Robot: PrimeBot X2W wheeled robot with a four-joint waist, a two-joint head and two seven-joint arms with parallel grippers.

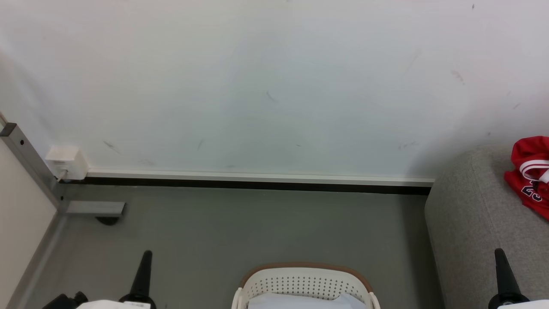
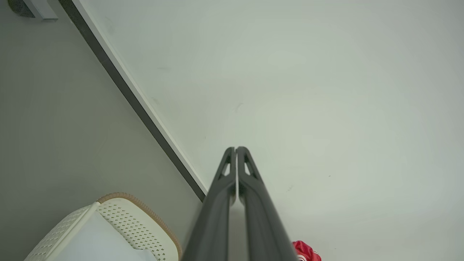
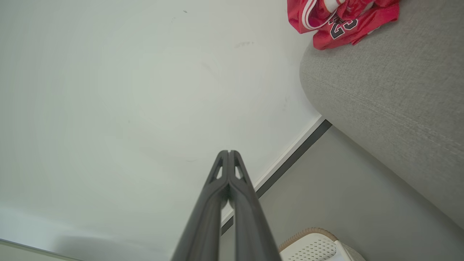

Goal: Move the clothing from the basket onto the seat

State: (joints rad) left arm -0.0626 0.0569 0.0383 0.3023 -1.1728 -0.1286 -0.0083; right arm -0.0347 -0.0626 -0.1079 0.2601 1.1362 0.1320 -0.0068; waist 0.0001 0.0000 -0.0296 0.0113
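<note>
Pale, scuffed wall ran across the upper half of my head camera, with grey floor below it. At the right stood the big grey fabric seat, its rounded corner toward the wall. Low in the centre, the off-white holed basket with its brown rim stood on the floor, apart from the seat. Red clothing with white trim and dark numerals lay bunched on the seat near its wall-side edge, partly cut off by the frame. The left gripper and right gripper pointed up from the bottom corners, both clenched tight on nothing.

I saw only the basket's far end, pale inside with no red. A garment could lie lower, out of frame, so I risked stopping too soon. I judged the slick bundle could slide off toward the wall if nudged.
</note>
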